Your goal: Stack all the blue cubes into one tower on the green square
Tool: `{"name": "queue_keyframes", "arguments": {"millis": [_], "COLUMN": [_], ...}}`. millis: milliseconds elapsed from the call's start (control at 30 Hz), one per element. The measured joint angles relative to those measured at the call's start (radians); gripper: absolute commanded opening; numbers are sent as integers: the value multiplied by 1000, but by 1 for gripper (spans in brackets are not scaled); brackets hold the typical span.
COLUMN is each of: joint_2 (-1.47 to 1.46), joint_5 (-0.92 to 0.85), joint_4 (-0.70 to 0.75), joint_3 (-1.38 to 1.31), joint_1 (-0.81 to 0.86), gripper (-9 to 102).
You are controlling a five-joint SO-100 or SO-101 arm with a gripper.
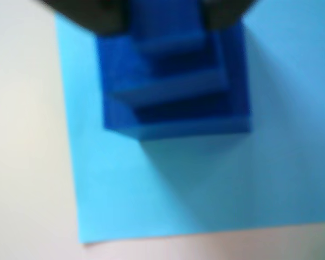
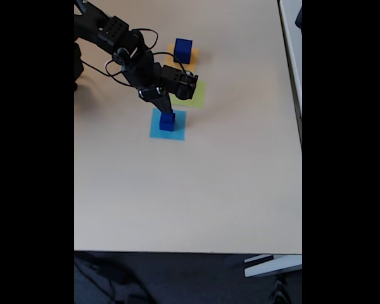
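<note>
A stepped stack of blue cubes (image 1: 173, 122) stands on the light-blue square patch (image 1: 151, 189), largest at the bottom. In the blurred wrist view my gripper (image 1: 163, 21) has a dark finger on each side of the topmost cube (image 1: 162, 32) and looks shut on it. In the fixed view the gripper (image 2: 166, 111) points down onto that stack (image 2: 167, 122). Another blue cube (image 2: 183, 50) sits on the orange patch (image 2: 191, 58). The green square (image 2: 196, 96) lies between the two patches, partly hidden by the arm, with no cube seen on it.
The arm's base (image 2: 82, 38) and cables are at the top left of the fixed view. The beige table (image 2: 190, 190) reaches its front edge at the bottom, and a table seam runs along the right.
</note>
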Motion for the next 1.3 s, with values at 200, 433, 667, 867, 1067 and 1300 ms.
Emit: {"name": "queue_keyframes", "arguments": {"millis": [200,433,667,867,1067,1300], "joint_2": [0,0,0,-2,0,0], "joint_5": [0,0,0,31,78,160], "joint_4": [-3,-5,-14,-130,-229,-324], "joint_3": [0,0,0,-28,-163,-250], "joint_1": [0,0,0,-46,-135,-288], "gripper": [10,12,14,16,20,24]}}
